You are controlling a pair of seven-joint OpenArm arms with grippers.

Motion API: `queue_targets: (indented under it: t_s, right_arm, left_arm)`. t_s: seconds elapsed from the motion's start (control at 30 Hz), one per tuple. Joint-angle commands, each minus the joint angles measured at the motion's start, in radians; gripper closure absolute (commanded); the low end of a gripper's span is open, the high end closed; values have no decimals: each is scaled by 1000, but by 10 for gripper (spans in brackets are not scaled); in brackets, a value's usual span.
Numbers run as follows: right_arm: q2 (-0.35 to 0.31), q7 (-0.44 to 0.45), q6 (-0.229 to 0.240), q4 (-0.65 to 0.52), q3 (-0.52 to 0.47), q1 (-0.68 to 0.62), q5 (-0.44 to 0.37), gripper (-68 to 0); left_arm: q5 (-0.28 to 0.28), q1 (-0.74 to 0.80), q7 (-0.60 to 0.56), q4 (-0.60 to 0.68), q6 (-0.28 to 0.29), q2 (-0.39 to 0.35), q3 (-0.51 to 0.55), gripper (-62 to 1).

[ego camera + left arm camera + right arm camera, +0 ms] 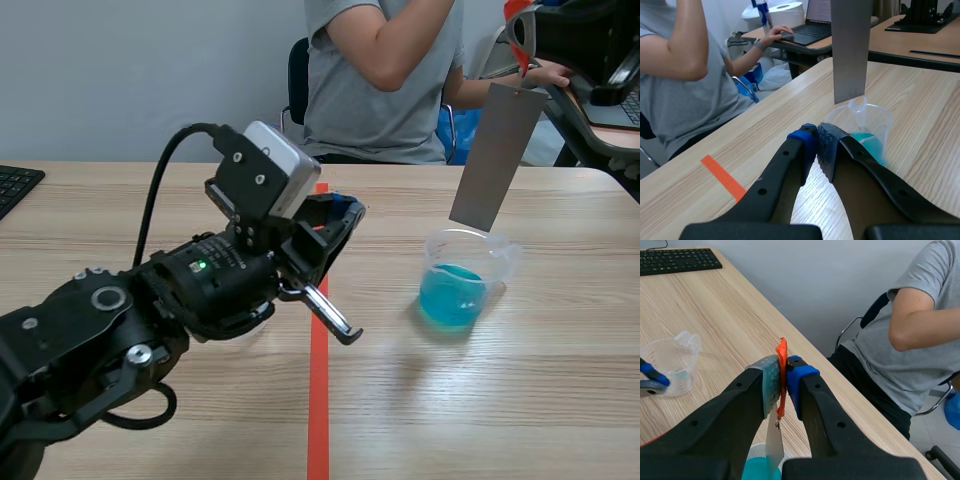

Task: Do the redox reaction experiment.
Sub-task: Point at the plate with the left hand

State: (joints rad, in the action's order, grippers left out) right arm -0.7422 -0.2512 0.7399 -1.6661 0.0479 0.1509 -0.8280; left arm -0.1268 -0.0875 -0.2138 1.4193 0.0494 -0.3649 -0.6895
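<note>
Grey metal strip (497, 158) hanging over the clear plastic beaker (462, 280) of blue liquid (452, 295), its lower edge right about at the rim and clear of the liquid. Right gripper (783, 385) is clamped on the orange tab (782, 375) at the strip's top, high above the wooden table (560, 400). Left gripper (816, 145) hovers beside the beaker, fingers pressed together on nothing. A second clear beaker (670, 360) sits by the left arm. A person in a grey shirt (380, 80) sits across the table.
</note>
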Motion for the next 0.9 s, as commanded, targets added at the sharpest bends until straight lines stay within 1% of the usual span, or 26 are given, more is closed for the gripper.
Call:
queue_targets:
  t_s: [0.0,0.3,0.47,0.53,0.7,0.8,0.87]
  right_arm:
    - [-11,14,6,-12,-1,16,-14,-11]
    - [-11,14,6,-12,-1,16,-14,-11]
    - [-11,14,6,-12,-1,16,-14,-11]
    - [-11,14,6,-12,-1,16,-14,-11]
    - [-11,14,6,-12,-1,15,-14,-11]
    - [-11,14,6,-12,-1,15,-14,-11]
    - [-11,14,6,-12,-1,15,-14,-11]
  left_arm:
    - [-2,28,-13,39,-3,-23,17,-31]
    - [-3,264,-15,233,-11,-196,161,-31]
    - [-3,427,-31,303,-14,-273,263,-31]
    - [-3,496,-33,320,-16,-295,307,-32]
    - [-3,684,-68,341,-47,-332,426,-32]
    - [-3,800,-98,341,-63,-334,503,-31]
    - [-5,876,-117,341,-63,-334,552,-31]
